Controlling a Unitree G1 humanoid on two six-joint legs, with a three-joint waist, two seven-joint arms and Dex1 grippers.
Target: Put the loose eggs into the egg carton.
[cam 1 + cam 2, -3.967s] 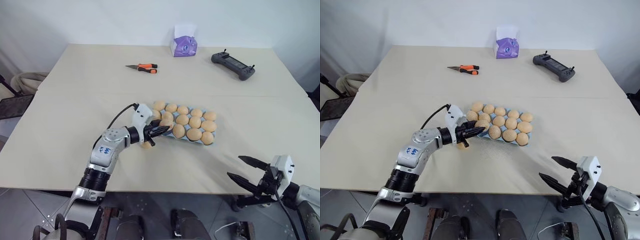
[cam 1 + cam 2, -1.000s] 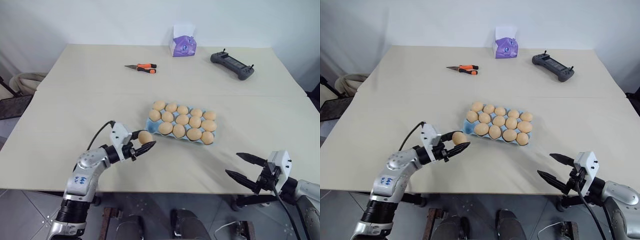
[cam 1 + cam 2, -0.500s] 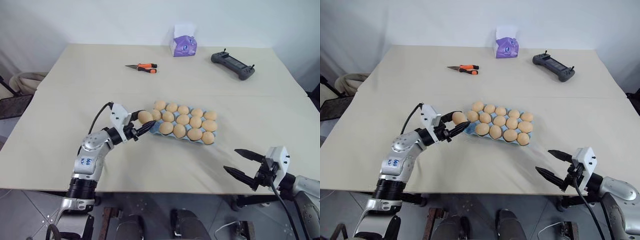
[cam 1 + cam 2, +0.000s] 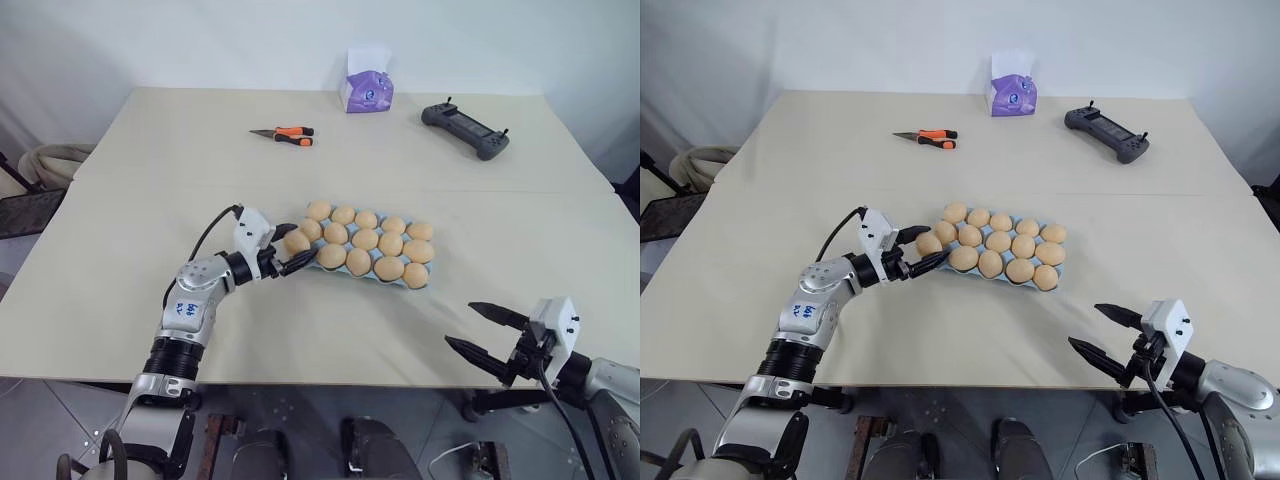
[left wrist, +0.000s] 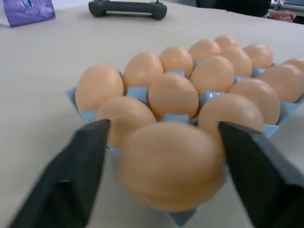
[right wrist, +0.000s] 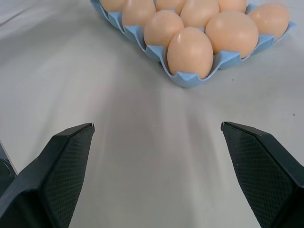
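The egg carton (image 6: 187, 80) sat about dead centre of the counter (image 4: 150, 200), every cup I could see but the 8 o'clock corner one holding an egg. The left gripper (image 4: 298, 248) was at the carton's 8 o'clock corner with one egg (image 5: 171, 164) between its fingers. In the wrist view the fingers looked spread wider than the shell, with a sliver of gap on one side, so I read the egg as not yet down in that corner cup, though not pinched. To do this step well I'd say: guide the egg down into the corner cup first, then keep the fingers wide, back straight out toward 8 o'clock along the line the gripper points, and don't lift or sweep sideways, since a finger clipping the shell could roll it out or shove the neighbours. The right gripper (image 4: 459, 323) hung spread wide and empty at the carton's 5 o'clock, near the counter's edge. Writing: the purple tissue box (image 4: 367, 92) at 12 o'clock had a print I couldn't read, same for the blue scribble on the left arm (image 4: 187, 308).
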